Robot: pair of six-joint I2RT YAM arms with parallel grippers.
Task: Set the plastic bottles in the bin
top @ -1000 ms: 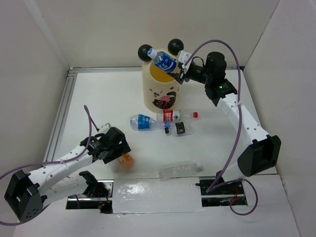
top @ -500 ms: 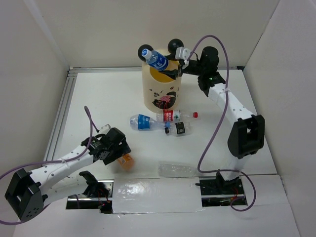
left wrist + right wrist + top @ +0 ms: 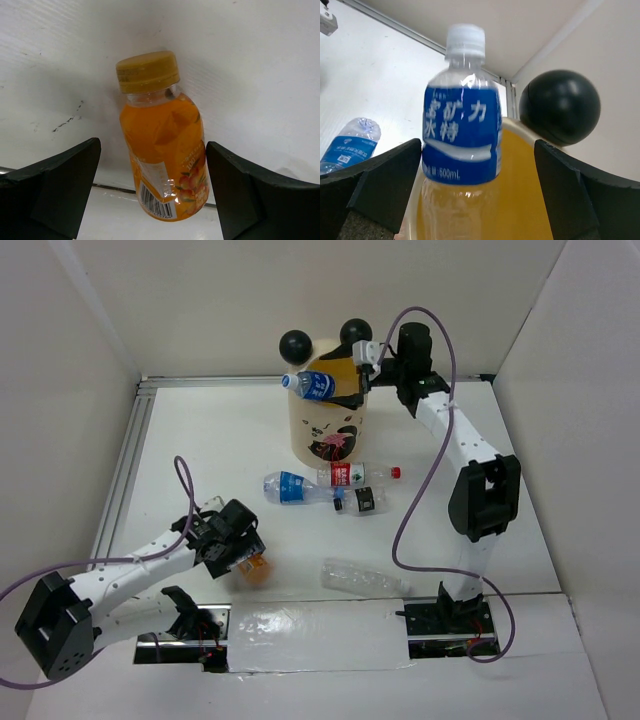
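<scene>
Above bin, right pincer wide around blue bottle, left pincer straddling orange bottle

4 btls in front of bin (5th btl over its rim); 6th btl near-left.

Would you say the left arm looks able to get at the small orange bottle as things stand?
Probably yes: the left gripper is open with the orange bottle sitting between its fingers, and nothing blocks it.

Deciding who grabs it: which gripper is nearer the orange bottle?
Left. The left gripper straddles the orange bottle; the right gripper is far off, at the bin.
</scene>
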